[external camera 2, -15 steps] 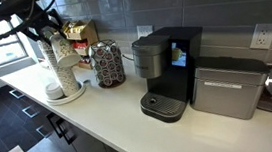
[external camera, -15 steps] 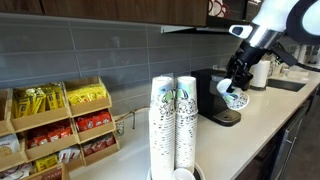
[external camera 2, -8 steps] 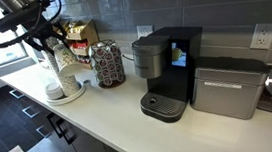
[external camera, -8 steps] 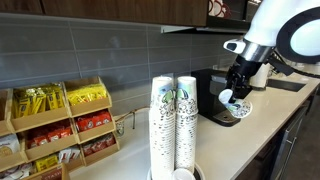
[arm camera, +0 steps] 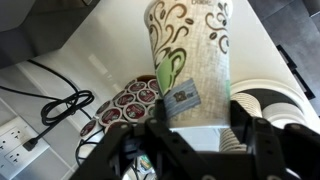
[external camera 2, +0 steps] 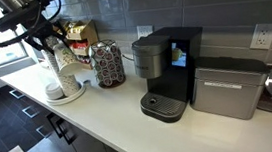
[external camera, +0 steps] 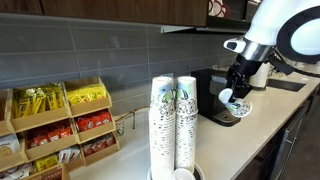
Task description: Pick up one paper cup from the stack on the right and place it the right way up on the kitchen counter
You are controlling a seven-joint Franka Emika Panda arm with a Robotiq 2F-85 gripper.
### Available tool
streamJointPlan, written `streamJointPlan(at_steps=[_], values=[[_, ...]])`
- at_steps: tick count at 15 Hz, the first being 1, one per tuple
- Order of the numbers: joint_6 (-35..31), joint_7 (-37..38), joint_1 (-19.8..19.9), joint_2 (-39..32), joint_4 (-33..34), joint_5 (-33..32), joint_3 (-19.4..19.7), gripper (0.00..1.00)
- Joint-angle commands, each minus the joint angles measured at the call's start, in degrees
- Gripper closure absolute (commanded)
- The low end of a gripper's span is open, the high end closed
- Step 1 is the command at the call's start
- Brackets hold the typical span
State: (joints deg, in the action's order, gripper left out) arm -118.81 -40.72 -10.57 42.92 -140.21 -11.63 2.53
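Between the fingers of the end effector (arm camera: 200, 125), closed onto it, the tapered white green-printed paper cup (arm camera: 187, 55) hangs above the cream surface (external camera: 252, 130). Nearby, a round wire holder (arm camera: 128, 103) contains coffee pods (arm camera: 140, 98).

the paper cup (arm camera: 190, 55) is white, tapered, printed with green and dark swirls, and has a small label low on its side. it is off the stack and hangs in the air, clamped across its body by the gripper (arm camera: 203, 128). in an exterior view the paper cup (external camera: 236, 99) sits tilted above the kitchen counter (external camera: 250, 135), touching nothing below. the stack (external camera: 186, 122) is a tall upright column of nested white cups with the same print, standing on the smooth cream-white counter.
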Motion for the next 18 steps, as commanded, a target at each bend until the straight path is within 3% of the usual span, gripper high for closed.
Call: streamJointPlan(at_steps=[1, 5, 10, 18], values=[[-0.91, -1.50, -0.27, -1.65, -2.35, -1.91, -0.12, 0.61], [-3.43, -2.83, 0.02, -4.73, -6.59, -4.68, -1.02, 0.61], [-11.48, -4.56, 0.51, -9.89, -11.78, -8.46, -1.19, 0.61], [-21.37, -4.97, 2.14, -19.41, -14.25, -14.43, -2.31, 0.61]])
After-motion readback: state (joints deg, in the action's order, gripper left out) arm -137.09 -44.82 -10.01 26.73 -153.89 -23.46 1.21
